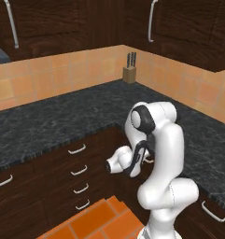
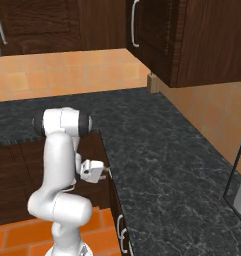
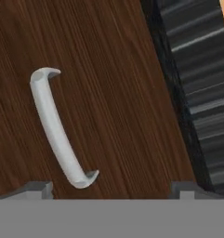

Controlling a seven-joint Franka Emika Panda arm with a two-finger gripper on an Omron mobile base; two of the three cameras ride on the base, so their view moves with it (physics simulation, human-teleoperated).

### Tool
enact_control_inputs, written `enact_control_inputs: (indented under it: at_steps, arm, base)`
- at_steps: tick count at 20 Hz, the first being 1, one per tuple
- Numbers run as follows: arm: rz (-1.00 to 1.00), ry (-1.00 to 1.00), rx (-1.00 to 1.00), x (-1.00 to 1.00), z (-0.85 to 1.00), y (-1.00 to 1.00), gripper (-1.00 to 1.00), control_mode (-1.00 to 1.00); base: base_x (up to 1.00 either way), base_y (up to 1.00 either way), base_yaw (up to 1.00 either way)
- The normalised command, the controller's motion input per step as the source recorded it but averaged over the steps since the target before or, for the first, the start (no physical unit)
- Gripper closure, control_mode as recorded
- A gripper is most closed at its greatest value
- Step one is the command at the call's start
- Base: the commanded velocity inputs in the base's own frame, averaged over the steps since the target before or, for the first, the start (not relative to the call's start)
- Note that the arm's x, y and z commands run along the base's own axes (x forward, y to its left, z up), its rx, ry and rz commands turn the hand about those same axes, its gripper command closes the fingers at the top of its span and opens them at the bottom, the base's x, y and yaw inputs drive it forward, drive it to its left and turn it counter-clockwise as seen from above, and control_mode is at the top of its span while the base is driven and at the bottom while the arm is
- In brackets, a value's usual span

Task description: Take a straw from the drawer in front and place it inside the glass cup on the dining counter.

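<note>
The drawer's dark brown wood front (image 3: pixel 122 93) faces my hand at close range and looks shut under the black counter edge. Its curved silver handle (image 3: pixel 57 130) lies left of centre in the hand view. My gripper (image 3: pixel 111 189) is open, with nothing between its two fingertips (image 3: pixel 39 188), and the handle sits just ahead of the left one. From the base, the hand (image 1: pixel 118 161) reaches low toward the corner cabinet, with the gripper (image 2: pixel 106 172) right at the handle (image 2: pixel 110 173). The straw, the glass cup and the dining counter are out of view.
An L-shaped black speckled counter (image 1: pixel 62 116) wraps the corner, with a knife block (image 1: pixel 130 70) at the back. A stack of narrower drawers (image 1: pixel 79 170) stands to the left. Orange floor tiles (image 1: pixel 95 221) lie below. Dark wall cabinets (image 2: pixel 192 40) hang overhead.
</note>
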Motion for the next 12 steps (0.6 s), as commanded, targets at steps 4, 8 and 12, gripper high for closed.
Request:
enact_control_inputs:
  at_steps: [4,8,12]
  arm:
    - [0.0,0.0,-0.03,0.35,-0.15,-0.23,-1.0,-1.0]
    - [0.0,0.02,0.0,0.38,-0.09,-0.31,-1.0,-1.0]
    - [0.0,0.03,0.0,0.36,-0.19,-0.26,-1.0,-1.0]
  base:
    - [0.0,0.0,0.0]
    - [0.0,0.0,0.0]
    - [0.0,0.0,0.0]
